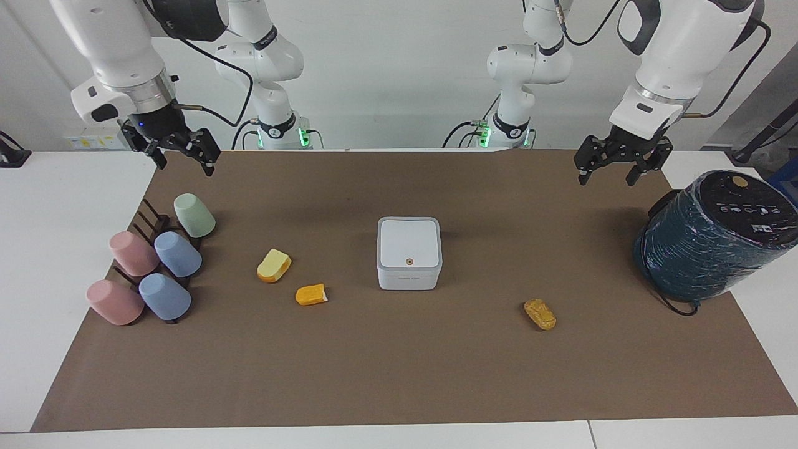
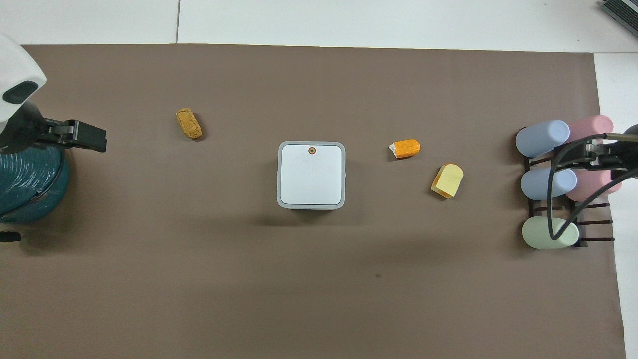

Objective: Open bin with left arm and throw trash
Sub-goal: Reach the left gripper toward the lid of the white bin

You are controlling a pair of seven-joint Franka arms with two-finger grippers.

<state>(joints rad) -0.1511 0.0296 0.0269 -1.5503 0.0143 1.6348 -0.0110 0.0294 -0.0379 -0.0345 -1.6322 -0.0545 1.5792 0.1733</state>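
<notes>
i take the bin (image 1: 409, 252) as my landmark: it sits in the middle of the brown mat (image 1: 399, 374), lid flat and shut, its small orange dot on the edge farther from the robots. that dot looks to me like the spot to press, which would explain why the box is turned that way.

the biggest thing on the table is the dark teal cylinder (image 1: 711, 237), well apart from the bin at the left arm's end, half off the mat. it is not part of my job. at the right arm's end a dark rack (image 1: 153, 227) holds five pastel cups (image 1: 177, 254) on their sides, parked out of the way.

the left gripper (image 1: 617, 167) hangs in the air near the teal cylinder, fingers spread with nothing between them. the right gripper (image 1: 184, 153) hovers over the mat's edge by the cup rack, also spread and empty; i read that arm as waiting.

the trash lies loose on the mat. the yellow wedge (image 1: 274, 266) and the orange chunk (image 1: 311, 294) lie close together between the bin and the cups. the brown lump (image 1: 540, 313) lies alone between the bin and the cylinder, farther from the robots than the bin.

nothing is thrown away yet. i judge the first move is mine to bring the left gripper over the lid.
</notes>
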